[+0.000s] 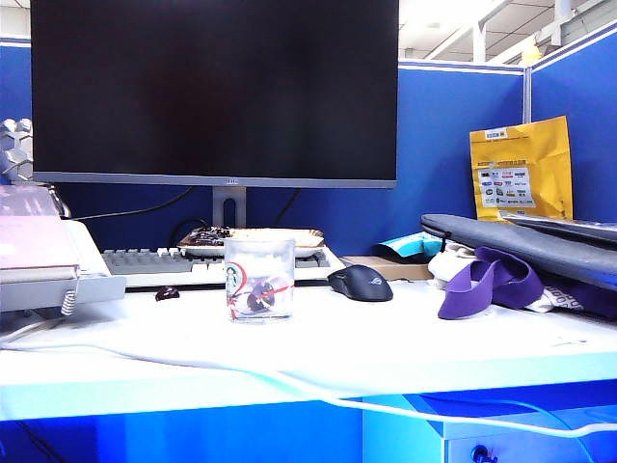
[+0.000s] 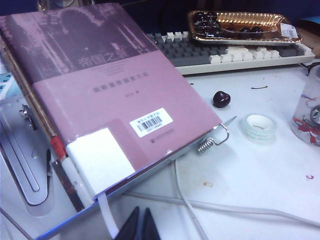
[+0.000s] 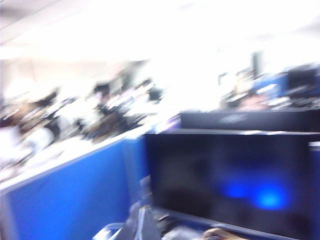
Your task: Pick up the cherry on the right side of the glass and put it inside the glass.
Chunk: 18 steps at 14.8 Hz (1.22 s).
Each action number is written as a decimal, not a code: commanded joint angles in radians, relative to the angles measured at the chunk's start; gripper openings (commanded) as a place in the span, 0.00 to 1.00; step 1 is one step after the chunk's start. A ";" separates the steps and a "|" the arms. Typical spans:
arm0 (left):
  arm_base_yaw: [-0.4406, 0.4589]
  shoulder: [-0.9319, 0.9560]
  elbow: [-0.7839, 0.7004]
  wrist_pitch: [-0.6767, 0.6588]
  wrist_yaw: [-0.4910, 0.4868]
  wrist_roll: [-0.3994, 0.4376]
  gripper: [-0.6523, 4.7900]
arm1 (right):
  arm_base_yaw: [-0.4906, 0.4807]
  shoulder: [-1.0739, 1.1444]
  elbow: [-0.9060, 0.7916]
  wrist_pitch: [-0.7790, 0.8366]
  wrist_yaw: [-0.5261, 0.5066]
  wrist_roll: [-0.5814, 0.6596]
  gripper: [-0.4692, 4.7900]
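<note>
Exterior view: glass (image 1: pixel 259 279) stands lower centre on the white desk (image 1: pixel 405 338), in front of the keyboard (image 1: pixel 145 261). A dark round cherry (image 1: pixel 260 299) shows through its wall near the bottom, so it appears to be inside. The desk between the glass and the mouse (image 1: pixel 361 284) to its right holds no cherry. A flatter, darker cherry (image 1: pixel 168 292) lies on the desk left of the glass, apart from it.

Neither arm appears in the exterior view.

Left gripper (image 2: pixel 140 226): fingertips pressed together, holding nothing, hanging over the desk beside the corner of the pink book (image 2: pixel 100 95). From it, the darker cherry (image 2: pixel 221 98) and a tape roll (image 2: pixel 260 125) lie between it and the glass (image 2: pixel 311 110).

Right gripper (image 3: pixel 142 226): badly blurred, a narrow closed wedge with nothing seen in it. It is held high and faces the monitor (image 3: pixel 230 180), not the desk, so the glass lies below and outside its view.

Judgement: the placing looks done, and no approach line remains to set up.
</note>
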<state>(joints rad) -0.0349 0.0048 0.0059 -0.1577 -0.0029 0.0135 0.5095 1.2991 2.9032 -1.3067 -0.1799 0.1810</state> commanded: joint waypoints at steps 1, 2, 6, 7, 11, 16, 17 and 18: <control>0.001 -0.003 0.000 -0.012 0.004 0.005 0.11 | 0.001 -0.098 -0.037 -0.066 0.090 -0.079 0.09; 0.001 -0.003 0.000 -0.012 0.004 0.005 0.11 | 0.002 -0.120 -0.071 -0.065 0.168 -0.121 0.09; 0.001 -0.003 0.000 -0.012 0.004 0.005 0.11 | 0.005 -0.332 -0.704 0.308 0.424 -0.214 0.09; 0.001 -0.003 0.000 -0.012 0.004 0.005 0.11 | 0.003 -0.415 -0.936 0.511 0.421 -0.217 0.09; 0.001 -0.003 0.000 -0.012 0.004 0.005 0.11 | -0.051 -0.724 -1.777 1.157 0.359 -0.287 0.09; 0.001 -0.003 0.000 -0.012 0.004 0.005 0.11 | -0.175 -0.945 -2.345 1.233 0.334 -0.280 0.09; 0.001 -0.003 0.000 -0.012 0.004 0.005 0.11 | -0.197 -0.984 -2.414 1.254 0.323 -0.277 0.09; 0.001 -0.003 0.000 -0.012 0.004 0.005 0.11 | -0.218 -1.035 -2.485 1.262 0.293 -0.242 0.09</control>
<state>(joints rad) -0.0349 0.0048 0.0059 -0.1577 -0.0025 0.0139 0.3000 0.2924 0.4458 -0.0769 0.1429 -0.0944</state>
